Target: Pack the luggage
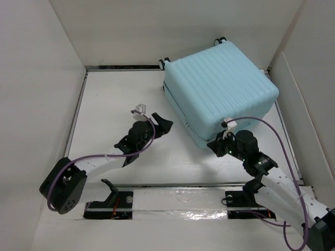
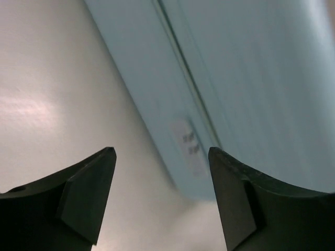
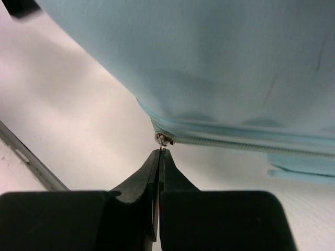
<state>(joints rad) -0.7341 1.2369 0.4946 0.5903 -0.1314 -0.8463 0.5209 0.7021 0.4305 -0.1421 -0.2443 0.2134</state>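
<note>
**Zip pull pinched at the near corner of the luggage**

The luggage was seen lying flat on the table, towards the far right. Its ribbed shell faced up, its halves were brought together, and its wheels pointed away from the arms. With the halves closed on each other, the zipping was judged to be the part of the packing left to do.

The right gripper had been brought low against the near corner, where the zip runs along the seam. Its jaws were pressed fully together, and the zip pull sat right at their tips. The thin tab appeared to be pinched between them, though so small a hold could not be made out with certainty. The low, level approach was judged to suit a pull along the seam.

The left gripper was moving above the table just beside the luggage's left side and pointed towards it. Its jaws stood well apart, and nothing was gripped between them. In the left wrist view only the blurred side wall and seam were seen between the fingers. It was judged to be passing the luggage, not serving as a brace for when the zip was drawn.
</note>
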